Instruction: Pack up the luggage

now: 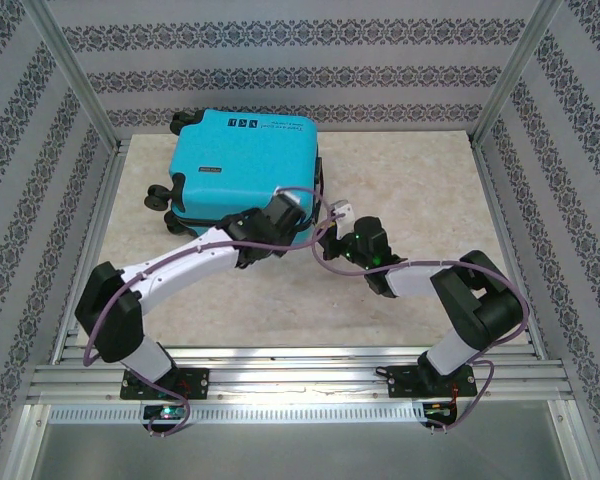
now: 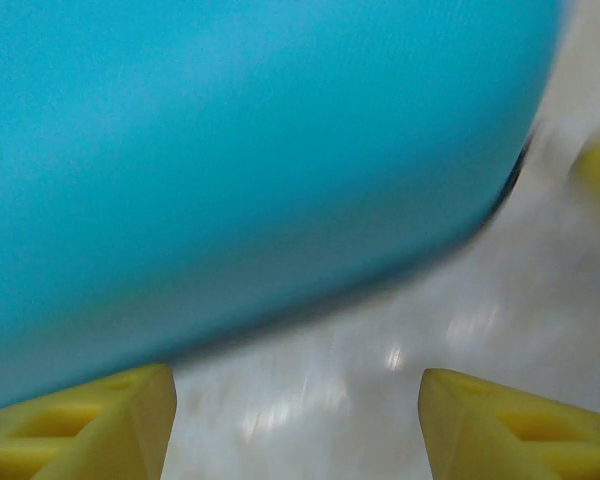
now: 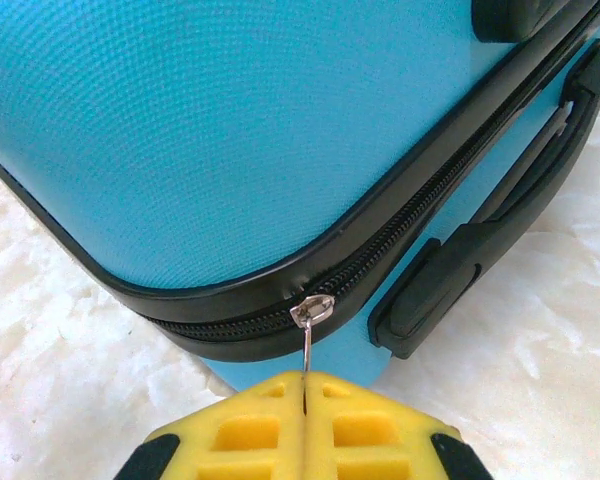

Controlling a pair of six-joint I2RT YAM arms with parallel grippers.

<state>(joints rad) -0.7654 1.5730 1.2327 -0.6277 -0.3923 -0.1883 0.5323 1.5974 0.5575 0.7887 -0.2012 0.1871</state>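
Right gripper (image 3: 305,390): pressed together, pinching the metal zipper pull (image 3: 310,312) at the near corner of the luggage (image 3: 230,130).
Left gripper (image 2: 298,428): spread, just beside the shell; this view is blurred.
Tabletop (image 1: 420,190): pale, marbled.
Luggage: textured turquoise hard shell, lying closed at the far left; its contents are hidden.
Handle (image 3: 480,250): black, moulded, partly cut off.

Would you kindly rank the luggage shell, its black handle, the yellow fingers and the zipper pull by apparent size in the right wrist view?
1. luggage shell
2. black handle and yellow fingers: alike, unranked; the fingers sit nearest the camera, cropped.
3. zipper pull
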